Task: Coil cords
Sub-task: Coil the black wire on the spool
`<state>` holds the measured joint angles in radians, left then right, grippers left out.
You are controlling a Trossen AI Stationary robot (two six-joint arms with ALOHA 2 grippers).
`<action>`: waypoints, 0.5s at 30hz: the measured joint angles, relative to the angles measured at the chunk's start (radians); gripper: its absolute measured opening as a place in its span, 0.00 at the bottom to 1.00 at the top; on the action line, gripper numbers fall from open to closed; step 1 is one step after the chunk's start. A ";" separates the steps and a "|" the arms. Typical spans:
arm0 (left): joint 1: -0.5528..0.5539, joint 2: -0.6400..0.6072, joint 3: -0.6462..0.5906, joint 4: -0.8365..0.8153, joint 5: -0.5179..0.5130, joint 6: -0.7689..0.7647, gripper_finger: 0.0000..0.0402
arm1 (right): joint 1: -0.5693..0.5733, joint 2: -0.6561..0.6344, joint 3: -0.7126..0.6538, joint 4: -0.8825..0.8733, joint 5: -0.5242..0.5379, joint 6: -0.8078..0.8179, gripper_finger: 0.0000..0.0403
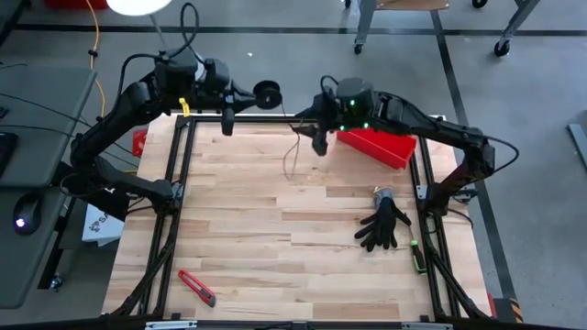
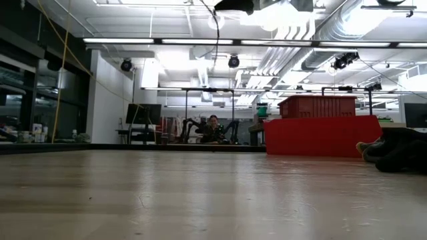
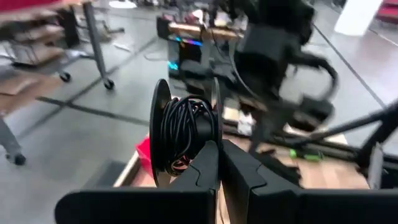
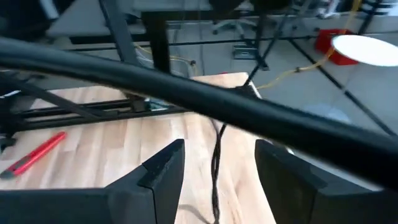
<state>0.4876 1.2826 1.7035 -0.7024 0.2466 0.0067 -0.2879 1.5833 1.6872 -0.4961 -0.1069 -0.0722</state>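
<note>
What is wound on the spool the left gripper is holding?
Black cord fills the spool, pinched by the left gripper. Its core is covered by the windings.

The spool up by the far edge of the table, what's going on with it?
The left gripper is shut on the black spool, holding it up at the table's far edge. A thin cord hangs from there toward the wooden table. The right gripper hovers beside it, jaws open with the cord running between them.
</note>
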 joint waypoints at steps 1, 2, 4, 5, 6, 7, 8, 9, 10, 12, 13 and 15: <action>0.000 -0.001 0.000 0.012 -0.016 -0.002 0.01 | 0.018 0.000 0.000 0.000 0.048 0.016 0.47; 0.000 -0.001 0.000 0.021 -0.034 -0.002 0.01 | 0.035 0.000 0.000 0.002 0.097 0.037 0.47; 0.000 0.000 0.000 0.031 -0.062 -0.003 0.00 | 0.057 0.000 0.000 0.009 0.198 0.121 0.47; 0.001 0.000 0.000 0.039 -0.077 -0.003 0.00 | 0.066 0.000 0.000 0.018 0.250 0.183 0.47; 0.000 0.000 0.000 0.053 -0.094 -0.004 0.00 | 0.076 0.000 0.000 0.029 0.297 0.236 0.47; -0.002 0.000 0.000 0.065 -0.107 -0.009 0.00 | 0.087 0.000 0.000 0.041 0.334 0.262 0.47; -0.006 0.000 0.000 0.076 -0.115 -0.021 0.00 | 0.102 0.000 0.000 0.056 0.373 0.265 0.47; -0.010 0.000 0.000 0.087 -0.121 -0.029 0.00 | 0.118 0.000 0.000 0.072 0.409 0.243 0.47; -0.014 0.000 0.000 0.099 -0.131 -0.036 0.00 | 0.138 0.001 0.000 0.088 0.438 0.201 0.47; -0.023 0.000 0.000 0.130 -0.156 -0.062 0.00 | 0.176 0.012 0.000 0.122 0.507 0.097 0.47; -0.027 0.000 0.000 0.149 -0.171 -0.076 0.00 | 0.195 0.022 0.000 0.131 0.544 0.021 0.47; -0.032 0.000 0.000 0.181 -0.178 -0.095 0.00 | 0.221 0.044 0.000 0.145 0.629 -0.114 0.47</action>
<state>0.4552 1.2823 1.7031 -0.5214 0.0686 -0.0881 -0.0667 1.6271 1.6875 -0.3511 0.5222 -0.1867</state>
